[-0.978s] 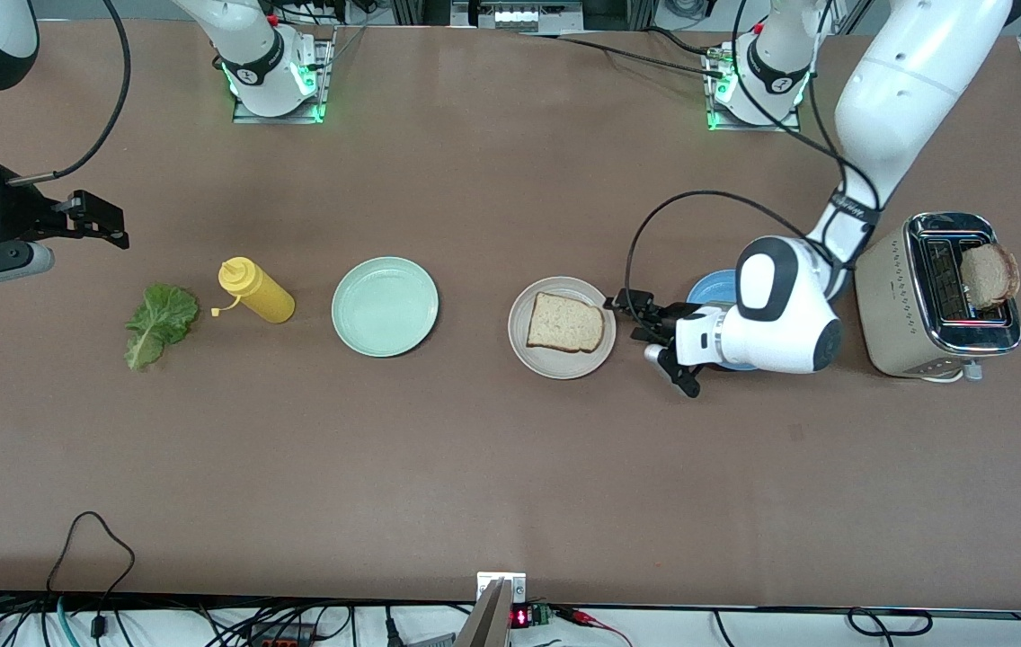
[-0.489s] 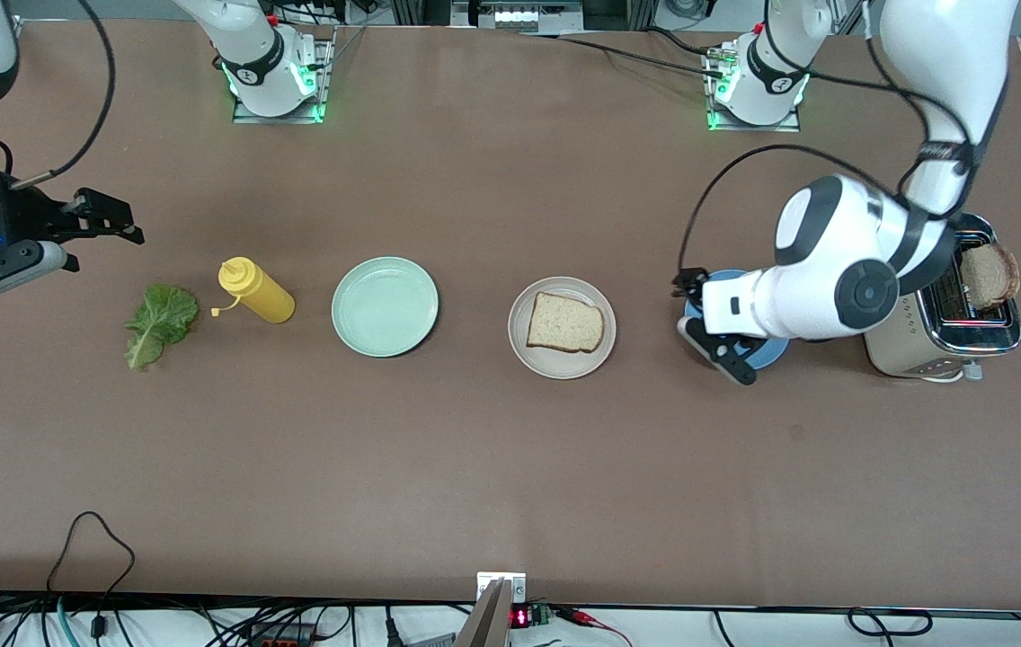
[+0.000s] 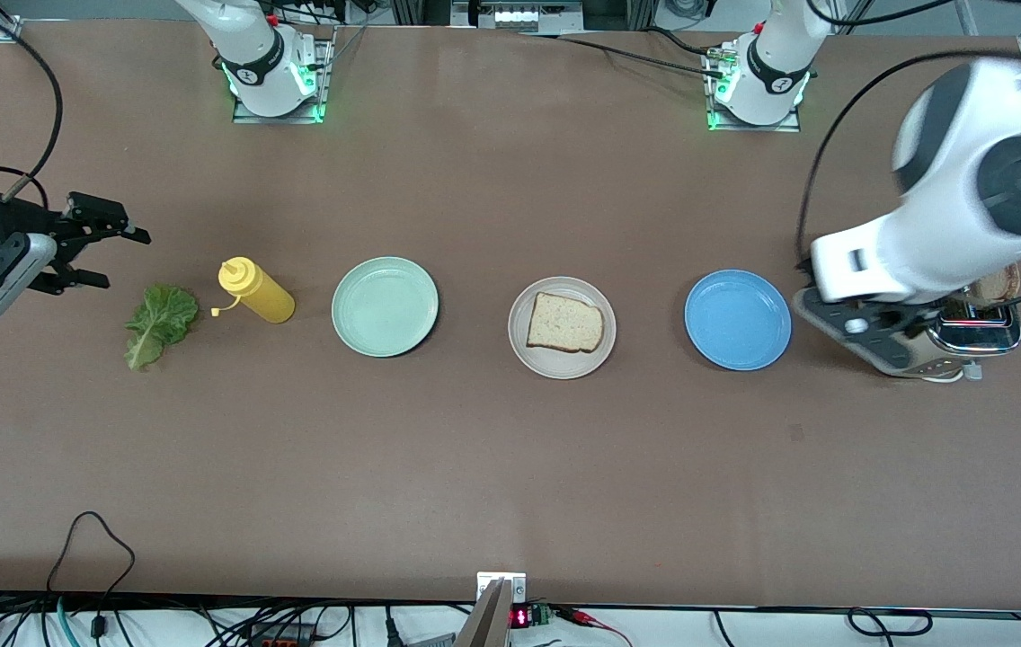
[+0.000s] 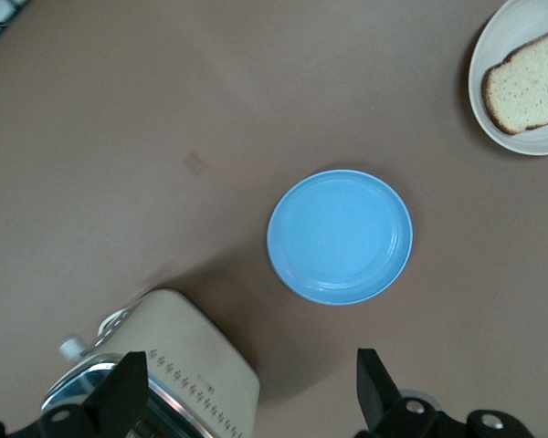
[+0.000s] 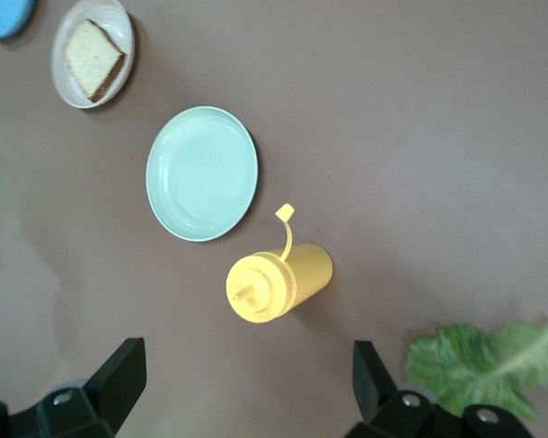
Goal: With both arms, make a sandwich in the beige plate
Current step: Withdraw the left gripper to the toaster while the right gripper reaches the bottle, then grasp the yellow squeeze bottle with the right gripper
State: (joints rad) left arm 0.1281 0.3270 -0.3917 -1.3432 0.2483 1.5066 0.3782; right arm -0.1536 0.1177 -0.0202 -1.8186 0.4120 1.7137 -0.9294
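Note:
The beige plate (image 3: 557, 363) lies mid-table with one bread slice (image 3: 565, 323) on it. A second slice (image 3: 1003, 282) sticks up out of the toaster (image 3: 942, 352), partly hidden by the left arm. The lettuce leaf (image 3: 158, 323) lies on the table at the right arm's end. My left gripper (image 3: 865, 334) is open and empty over the toaster's edge beside the blue plate; in the left wrist view (image 4: 247, 392) it hangs over the toaster (image 4: 187, 365). My right gripper (image 3: 110, 259) is open and empty, in the air close to the lettuce (image 5: 479, 360).
A blue plate (image 3: 738, 320) lies between the beige plate and the toaster. A mint-green plate (image 3: 385, 306) and a yellow squeeze bottle (image 3: 256, 290) on its side lie between the beige plate and the lettuce. Cables run along the table's near edge.
My left arm has swung up and away from beside the beige plate, past the blue plate, to over the toaster. My right gripper has shifted slightly closer to the lettuce.

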